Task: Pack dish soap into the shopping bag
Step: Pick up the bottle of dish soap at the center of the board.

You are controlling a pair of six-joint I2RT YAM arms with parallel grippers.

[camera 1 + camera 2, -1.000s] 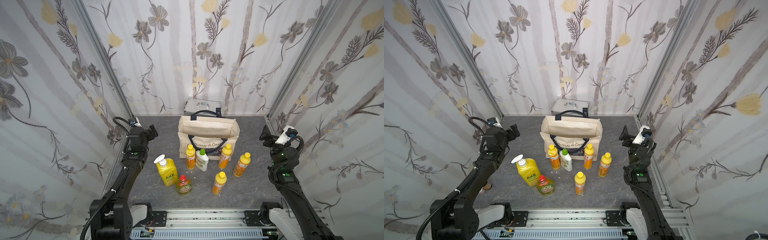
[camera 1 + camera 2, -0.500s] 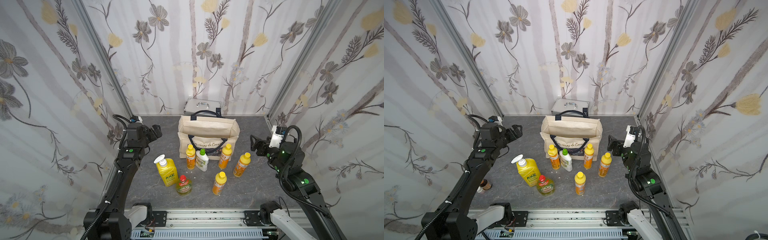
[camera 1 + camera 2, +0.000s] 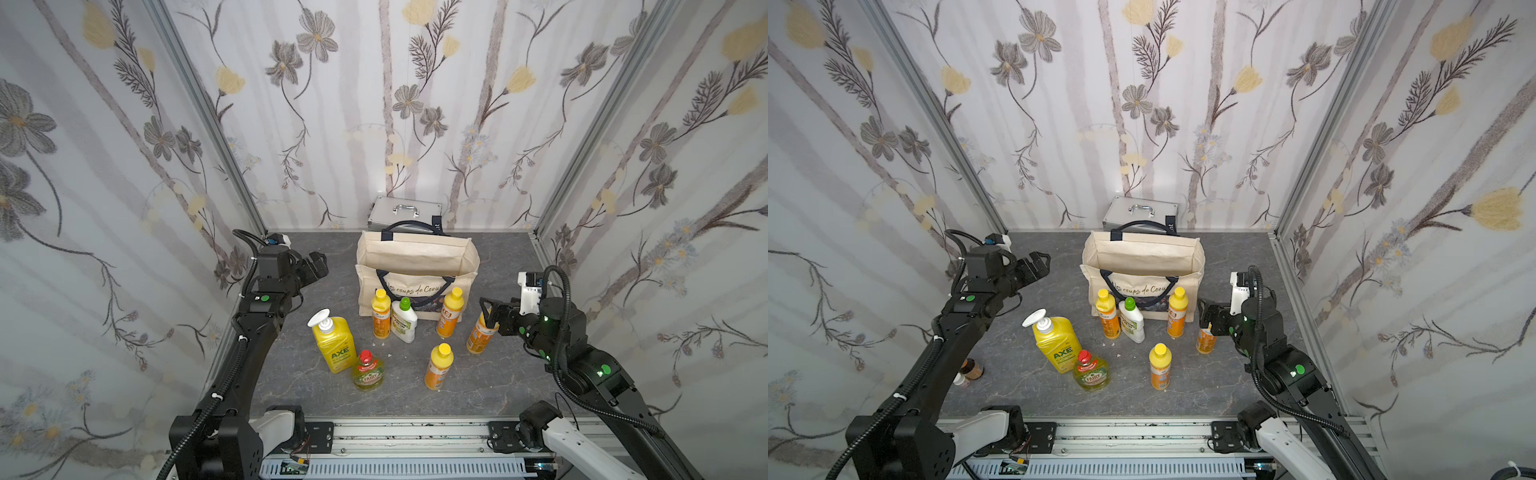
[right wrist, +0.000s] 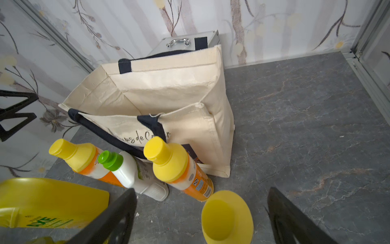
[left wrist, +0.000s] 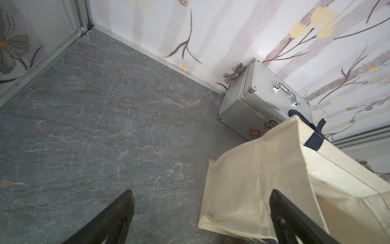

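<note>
The cream shopping bag (image 3: 415, 257) stands open at the middle back, also in the right wrist view (image 4: 168, 88). In front of it stand several slim orange dish soap bottles (image 3: 380, 318), a white green-capped one (image 3: 404, 322), the yellow AXE pump bottle (image 3: 334, 347) and the small Fairy (image 3: 367, 372). My right gripper (image 3: 488, 313) is open and hovers over the rightmost orange bottle (image 3: 480, 338). That bottle's yellow cap (image 4: 226, 217) lies between the spread fingers, untouched. My left gripper (image 3: 318, 266) is open in the air left of the bag (image 5: 253, 179), holding nothing.
A silver metal case (image 3: 405, 212) sits against the back wall behind the bag. Two small brown jars (image 3: 971, 370) stand by the left wall under my left arm. Flowered walls close in three sides. A metal rail (image 3: 415, 432) runs along the front edge.
My right arm has swung in from the right wall and come down over the rightmost orange bottle. My left arm has edged toward the bag.
</note>
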